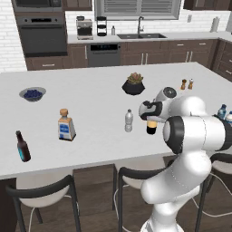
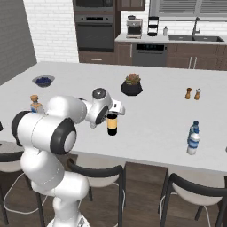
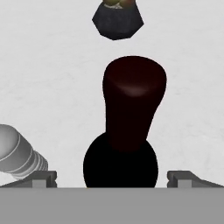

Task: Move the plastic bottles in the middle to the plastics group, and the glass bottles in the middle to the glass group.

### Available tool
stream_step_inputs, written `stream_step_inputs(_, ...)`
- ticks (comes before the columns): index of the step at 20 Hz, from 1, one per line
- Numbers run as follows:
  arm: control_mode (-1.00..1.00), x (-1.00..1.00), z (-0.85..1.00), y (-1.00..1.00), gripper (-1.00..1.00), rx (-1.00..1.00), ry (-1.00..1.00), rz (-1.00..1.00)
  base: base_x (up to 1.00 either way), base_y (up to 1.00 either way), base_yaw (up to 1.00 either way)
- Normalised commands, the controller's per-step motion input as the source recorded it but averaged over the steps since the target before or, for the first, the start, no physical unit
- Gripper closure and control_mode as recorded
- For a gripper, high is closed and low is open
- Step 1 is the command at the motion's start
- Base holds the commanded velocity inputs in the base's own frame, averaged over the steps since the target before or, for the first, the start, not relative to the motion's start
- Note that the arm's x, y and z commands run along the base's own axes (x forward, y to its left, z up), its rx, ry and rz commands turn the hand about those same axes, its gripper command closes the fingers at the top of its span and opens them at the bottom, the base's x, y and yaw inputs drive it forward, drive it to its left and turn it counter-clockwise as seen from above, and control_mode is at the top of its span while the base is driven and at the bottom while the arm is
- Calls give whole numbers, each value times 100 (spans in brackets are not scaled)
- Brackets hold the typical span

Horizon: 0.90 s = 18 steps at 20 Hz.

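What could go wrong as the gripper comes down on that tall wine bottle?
The gripper is open above the wine bottle, fingertips wide of the neck. An off-center close could tip this tall, slim bottle. The plain clear bottle stands close beside it and might get knocked over too.

My own arm covers most of the wine bottle (image 1: 151, 127) in the left base view; just its lower body with the yellow-orange label shows under my wrist. From the right base view the same bottle (image 2: 112, 124) loses its neck behind my hand. In the hand view, the bottle's lower part is hidden by the grey band of my gripper across the bottom, and my two fingertips show above the band, set wide on either side. The plain clear bottle (image 3: 17, 153) is cut off at the left edge there. The potted plant (image 3: 117, 19) is cropped at the top. The corked bottle (image 2: 35, 103) is half hidden behind my shoulder.
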Motion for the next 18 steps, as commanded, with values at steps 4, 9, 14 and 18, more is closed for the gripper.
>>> stream_step_inputs(4, -100, 17, -11, 0, -100, 0, 0, 0, 0, 0, 0)
stream_step_inputs(9, -100, 16, -10, -1, -100, 0, 0, 0, 0, 0, 0)
stream_step_inputs(14, -100, 9, -6, -1, -100, 0, 0, 0, 0, 0, 0)
stream_step_inputs(18, -100, 0, 0, 0, 100, 0, 0, 0, 0, 0, 0)
